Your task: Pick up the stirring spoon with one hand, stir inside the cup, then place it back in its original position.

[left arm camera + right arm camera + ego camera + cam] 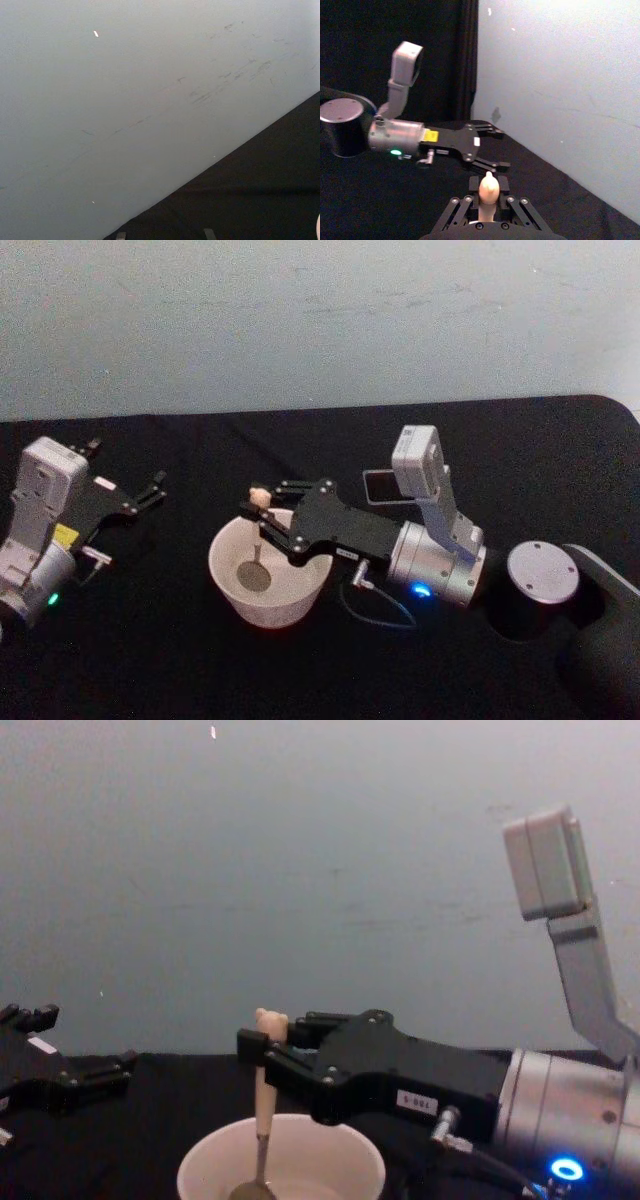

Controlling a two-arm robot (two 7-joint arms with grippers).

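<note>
The cream-white cup (262, 612) stands on the black table in front of me. The stirring spoon (258, 540) stands nearly upright in it, with its metal bowl low inside the cup and its beige bear-head top above the rim. My right gripper (263, 514) reaches in from the right and is shut on the spoon's handle just below the top. In the chest view the spoon (264, 1092) hangs from the right gripper (262, 1050) into the cup (330, 1160). The right wrist view shows the spoon's top (488, 187) between the fingers. My left gripper (128, 466) rests open at the far left, apart from the cup.
A dark, grey-rimmed object (378, 486) sits behind the right arm, partly hidden by it. A pale wall runs along the table's far edge. Bare black table lies between the left gripper and the cup.
</note>
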